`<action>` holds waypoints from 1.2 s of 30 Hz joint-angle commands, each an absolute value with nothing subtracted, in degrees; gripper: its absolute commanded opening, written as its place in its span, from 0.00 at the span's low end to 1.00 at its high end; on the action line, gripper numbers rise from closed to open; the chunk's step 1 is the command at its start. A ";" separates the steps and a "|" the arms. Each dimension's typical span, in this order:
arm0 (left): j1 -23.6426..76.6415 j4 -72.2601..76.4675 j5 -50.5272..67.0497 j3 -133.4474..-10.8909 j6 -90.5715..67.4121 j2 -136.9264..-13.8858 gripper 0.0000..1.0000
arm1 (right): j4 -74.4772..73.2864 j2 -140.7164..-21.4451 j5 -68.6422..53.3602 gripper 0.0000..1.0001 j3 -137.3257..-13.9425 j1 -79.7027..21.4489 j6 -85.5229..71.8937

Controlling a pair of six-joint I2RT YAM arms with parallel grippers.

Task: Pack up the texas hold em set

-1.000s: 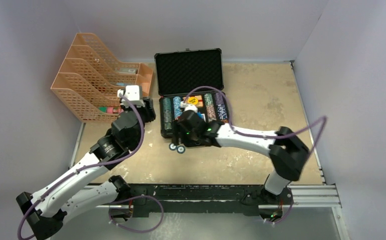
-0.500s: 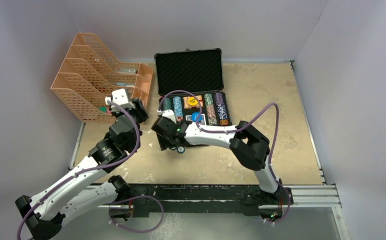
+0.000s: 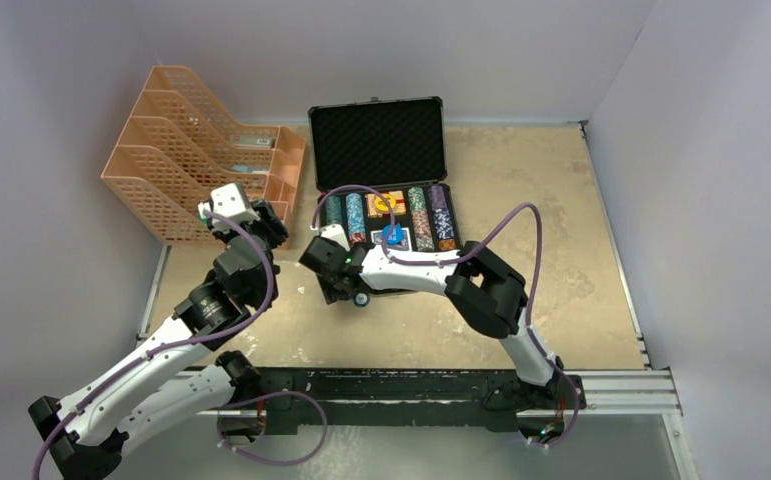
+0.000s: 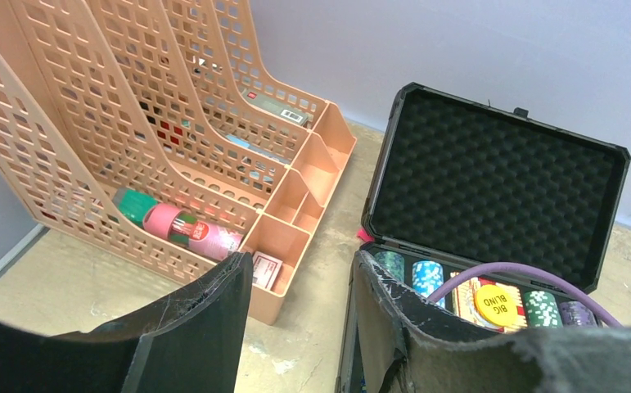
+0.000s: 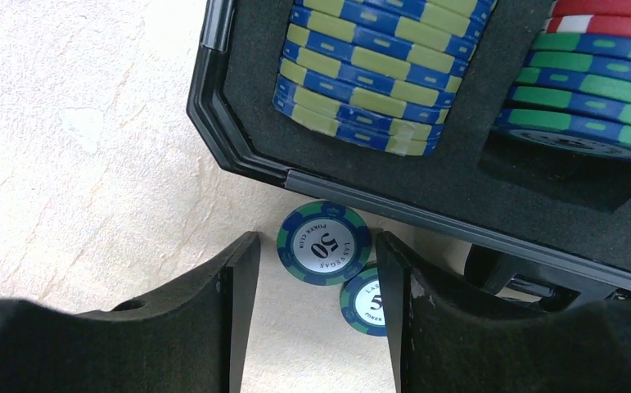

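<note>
Plainly the loose pieces matter most: a blue-and-green poker chip (image 5: 324, 242) marked 50 lies flat on the table (image 5: 91, 164), just outside the case (image 5: 250, 160). A second chip (image 5: 366, 301) lies just beside it. Such discs are likely light, stiff and slick, and awkward to lift from flat. A pinch across the rim seems best. The right tool (image 5: 316, 250) hangs spread and empty, one finger on either side of the marked chip. Inside the hard black case, striped chip rows (image 5: 361, 74) stand on edge in foam slots. The left tool (image 4: 299, 278) is also released, holding nothing, near the orange mesh organiser (image 4: 132, 147).
</note>
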State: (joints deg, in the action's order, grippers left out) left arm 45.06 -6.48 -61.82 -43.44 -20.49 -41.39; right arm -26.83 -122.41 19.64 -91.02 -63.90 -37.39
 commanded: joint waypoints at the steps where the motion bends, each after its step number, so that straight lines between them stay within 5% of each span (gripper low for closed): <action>1: 44.77 -4.31 -63.11 -43.58 -21.30 -41.02 0.48 | -28.31 -123.70 17.55 0.55 -91.89 -63.77 -35.69; 16: 44.75 -5.01 -64.20 -43.50 -20.71 -40.71 0.48 | -32.13 -128.32 18.72 0.44 -93.88 -63.75 -36.45; 36: 44.81 -6.83 -68.72 -43.86 -23.81 -42.43 0.63 | -29.08 -114.32 15.36 0.44 -86.96 -63.92 -34.44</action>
